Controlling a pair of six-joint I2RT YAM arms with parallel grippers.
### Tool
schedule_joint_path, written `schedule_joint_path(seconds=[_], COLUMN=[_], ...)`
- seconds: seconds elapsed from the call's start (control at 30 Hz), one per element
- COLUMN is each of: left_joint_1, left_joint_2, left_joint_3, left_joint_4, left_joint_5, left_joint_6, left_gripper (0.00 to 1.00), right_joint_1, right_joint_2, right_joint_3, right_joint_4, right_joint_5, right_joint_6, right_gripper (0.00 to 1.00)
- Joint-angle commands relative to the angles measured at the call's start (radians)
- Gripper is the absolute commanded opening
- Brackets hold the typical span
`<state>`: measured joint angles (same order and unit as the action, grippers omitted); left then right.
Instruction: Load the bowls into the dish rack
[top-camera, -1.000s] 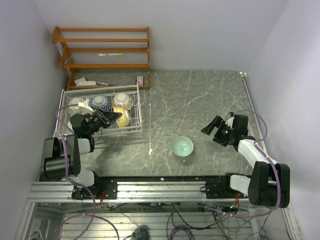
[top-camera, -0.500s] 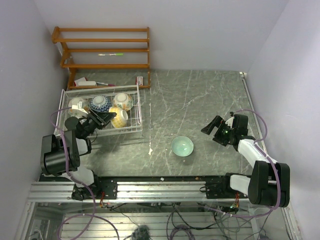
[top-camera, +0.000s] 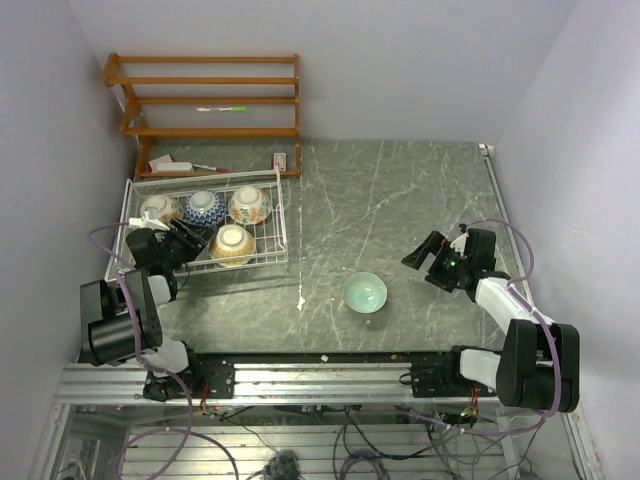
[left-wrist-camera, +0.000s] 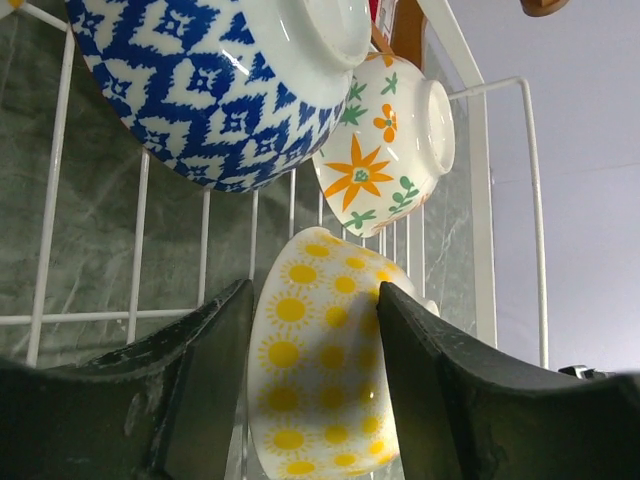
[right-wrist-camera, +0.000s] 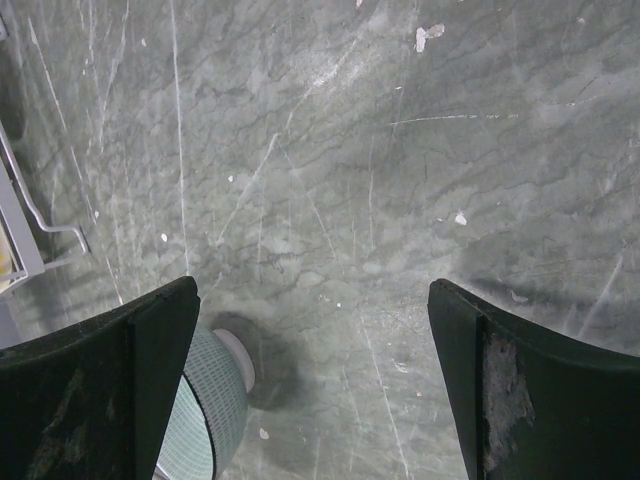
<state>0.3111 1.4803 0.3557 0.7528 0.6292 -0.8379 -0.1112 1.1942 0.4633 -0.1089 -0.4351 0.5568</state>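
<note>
The white wire dish rack (top-camera: 283, 225) stands at the left with several patterned bowls in it. In the left wrist view I see a blue-patterned bowl (left-wrist-camera: 200, 80), an orange-flower bowl (left-wrist-camera: 385, 140) and a yellow sun bowl (left-wrist-camera: 320, 370) on the rack's wires (left-wrist-camera: 480, 200). My left gripper (top-camera: 195, 237) is open inside the rack. The yellow bowl (top-camera: 232, 243) lies just past its fingertips (left-wrist-camera: 225, 320). The plain teal bowl (top-camera: 364, 292) sits upright on the table. My right gripper (top-camera: 425, 255) is open and empty to its right. The bowl shows by its left finger (right-wrist-camera: 195, 410).
A brown wooden shelf unit (top-camera: 205, 100) stands against the back wall behind the rack, with small items (top-camera: 175, 163) at its foot. Walls close in on the left and right. A white fleck (top-camera: 301, 298) lies on the marble table.
My left gripper drew back to the left. The yellow bowl went from tilted in its jaws to lying in the rack. The right arm has not moved.
</note>
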Motion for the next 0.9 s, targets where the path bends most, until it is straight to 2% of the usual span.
schedule_joint_path(seconds=[0.0, 0.17, 0.27, 0.47, 0.6, 0.73, 0.87], left_joint_1=[-0.008, -0.007, -0.010, -0.016, -0.040, -0.118, -0.244], left_joint_2=[-0.003, -0.111, -0.175, -0.340, -0.435, -0.446, -0.418], left_joint_3=[-0.026, -0.013, 0.005, 0.104, 0.182, 0.262, 0.349], left_joint_4=[-0.209, -0.296, -0.370, -0.650, -0.810, -0.905, -0.989], left_joint_5=[-0.031, -0.087, -0.124, -0.261, -0.348, -0.434, -0.574], left_joint_6=[0.057, 0.062, 0.072, 0.136, 0.174, 0.213, 0.256], left_gripper=[0.68, 0.82, 0.84, 0.88, 0.97, 1.00, 0.99], right_joint_1=[-0.004, -0.004, -0.004, -0.004, -0.003, -0.003, -0.003], right_joint_2=[0.002, 0.003, 0.002, -0.005, -0.005, -0.012, -0.017], right_joint_3=[-0.014, -0.009, -0.004, -0.003, -0.007, -0.009, -0.010], right_joint_4=[0.025, 0.023, 0.023, 0.021, 0.031, 0.033, 0.031], right_joint_5=[-0.008, -0.011, -0.018, -0.030, -0.040, -0.046, -0.046], right_joint_6=[-0.014, -0.012, -0.011, -0.008, -0.002, 0.000, -0.003], right_gripper=[0.99, 0.99, 0.99, 0.99, 0.99, 0.99, 0.99])
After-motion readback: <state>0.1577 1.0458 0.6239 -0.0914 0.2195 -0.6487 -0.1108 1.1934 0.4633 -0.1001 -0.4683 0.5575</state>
